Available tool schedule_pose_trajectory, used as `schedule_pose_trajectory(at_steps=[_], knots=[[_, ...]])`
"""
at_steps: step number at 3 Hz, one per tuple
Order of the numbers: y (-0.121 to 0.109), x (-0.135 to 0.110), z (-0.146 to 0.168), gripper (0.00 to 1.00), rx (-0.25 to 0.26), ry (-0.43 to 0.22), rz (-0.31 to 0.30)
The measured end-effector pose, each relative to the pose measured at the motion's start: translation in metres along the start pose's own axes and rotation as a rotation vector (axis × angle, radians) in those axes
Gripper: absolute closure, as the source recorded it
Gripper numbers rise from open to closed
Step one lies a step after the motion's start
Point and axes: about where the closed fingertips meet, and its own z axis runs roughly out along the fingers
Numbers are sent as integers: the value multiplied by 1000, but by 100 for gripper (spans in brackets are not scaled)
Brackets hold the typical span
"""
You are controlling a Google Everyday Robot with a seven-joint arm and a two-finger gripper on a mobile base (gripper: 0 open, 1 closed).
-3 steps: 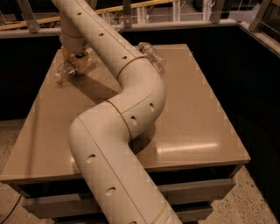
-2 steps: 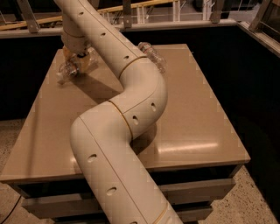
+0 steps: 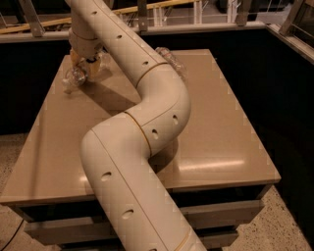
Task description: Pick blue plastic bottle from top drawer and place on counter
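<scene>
A small clear plastic bottle (image 3: pixel 71 80), the blue plastic bottle, lies on its side on the far left part of the beige counter (image 3: pixel 221 127). My gripper (image 3: pixel 88 66) is closed around the bottle's middle and holds it. The arm runs from the bottom of the view across the counter to that corner. Below the counter's front edge, the pale front of the top drawer (image 3: pixel 225 212) shows as a wide band.
A second clear bottle (image 3: pixel 171 59) lies on the counter's far edge, partly behind my arm. Dark drops surround the counter on the left, right and back. A railing (image 3: pixel 196 10) runs behind it. A speckled floor (image 3: pixel 289 225) lies at the front.
</scene>
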Motion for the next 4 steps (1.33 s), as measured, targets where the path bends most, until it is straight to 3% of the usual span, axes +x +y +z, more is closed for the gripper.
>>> schedule_pose_trajectory(at_steps=[1,3,4], knots=[[-9,-2,-18,100,44,5,12],[-16,-16,-85,100,95,33,116],[-23,-49,-153,100,159,14,234]])
